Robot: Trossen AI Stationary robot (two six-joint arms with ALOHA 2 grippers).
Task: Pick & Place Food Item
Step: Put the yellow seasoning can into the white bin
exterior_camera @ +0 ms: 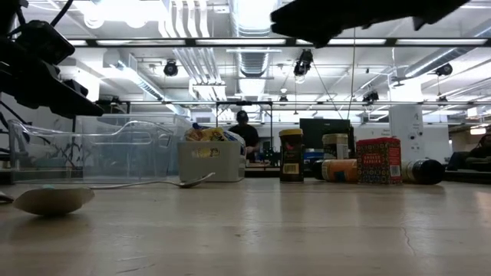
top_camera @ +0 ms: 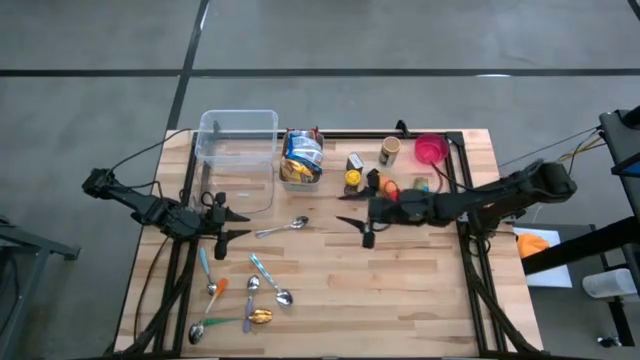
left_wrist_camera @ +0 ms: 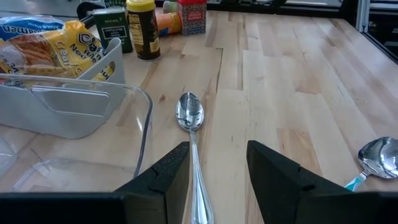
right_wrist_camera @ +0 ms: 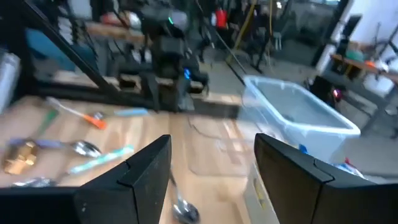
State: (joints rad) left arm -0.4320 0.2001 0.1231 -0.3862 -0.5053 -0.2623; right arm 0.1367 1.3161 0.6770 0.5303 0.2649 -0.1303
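High view: the left gripper (top_camera: 222, 222) is hovering with fingers parted and empty beside the clear plastic bin (top_camera: 238, 150), ready for a pick. The right gripper (top_camera: 357, 227) is likewise hanging spread and empty near the jars. The food item, a yellow-and-blue packet in a grey tray (top_camera: 302, 160), is sitting at the far side, right of the bin.

Left wrist view: the silver metal spoon (left_wrist_camera: 191, 124) is lying between the gripper's fingers.
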